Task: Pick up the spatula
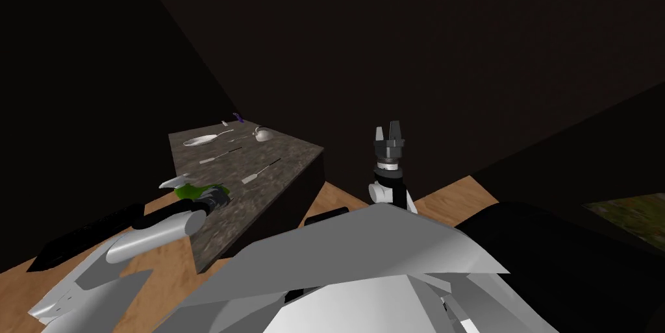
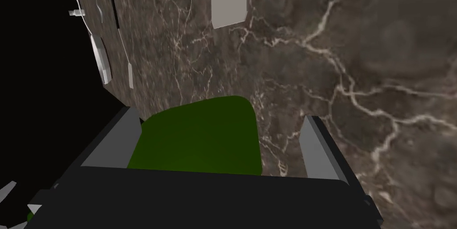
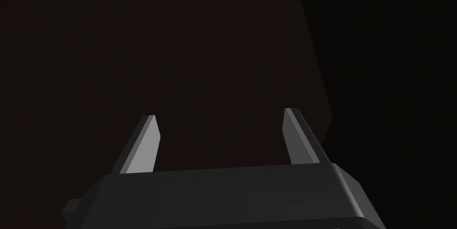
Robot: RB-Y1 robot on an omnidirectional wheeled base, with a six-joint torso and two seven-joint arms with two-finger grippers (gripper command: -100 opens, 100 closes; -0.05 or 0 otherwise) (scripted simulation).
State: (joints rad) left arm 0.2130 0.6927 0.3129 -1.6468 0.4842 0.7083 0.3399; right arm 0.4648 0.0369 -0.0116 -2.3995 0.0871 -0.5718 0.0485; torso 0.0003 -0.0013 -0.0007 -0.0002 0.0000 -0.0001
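I have the left gripper (image 2: 218, 114) reached out low on my left, fingers spread wide; the right gripper (image 1: 388, 131) stands raised ahead, fingers apart.

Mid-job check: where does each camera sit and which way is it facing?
Head view: on the head, steeply down and forward, a brown marbled countertop on the left; left arm at its left edge, right claw raised, open.
Left wrist view: on the left hand, along the open left claw at the countertop, a green flat rounded blade between the fingers.
Right wrist view: on the right hand, along its open claw, away from the countertop.
Shared: head and left wrist views both show the countertop and green blade.
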